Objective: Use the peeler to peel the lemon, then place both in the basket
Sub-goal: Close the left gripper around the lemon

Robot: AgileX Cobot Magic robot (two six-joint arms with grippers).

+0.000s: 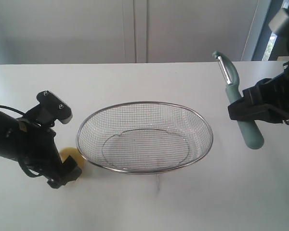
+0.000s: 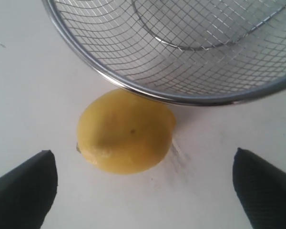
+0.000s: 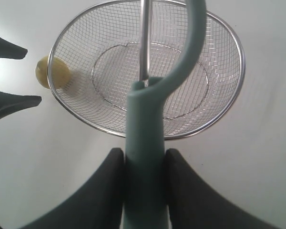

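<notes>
The yellow lemon (image 1: pixel 69 156) lies on the white table, touching the left outside rim of the silver wire-mesh basket (image 1: pixel 144 103). My left gripper (image 1: pixel 68 146) stands open above it, neither finger touching it. In the left wrist view the lemon (image 2: pixel 126 131) lies just ahead of the open gripper (image 2: pixel 145 191), tucked against the basket rim (image 2: pixel 181 98). My right gripper (image 1: pixel 253 108) is shut on the teal handle of the peeler (image 1: pixel 233 91), held in the air right of the basket with the blade end pointing away. In the right wrist view the peeler (image 3: pixel 145 138) sits between the shut jaws of the gripper (image 3: pixel 144 164).
The basket (image 3: pixel 241 71) holds nothing and fills the table's middle. The right wrist view also shows the lemon (image 3: pixel 55 72) at the basket's left rim. The table's back edge meets a pale wall.
</notes>
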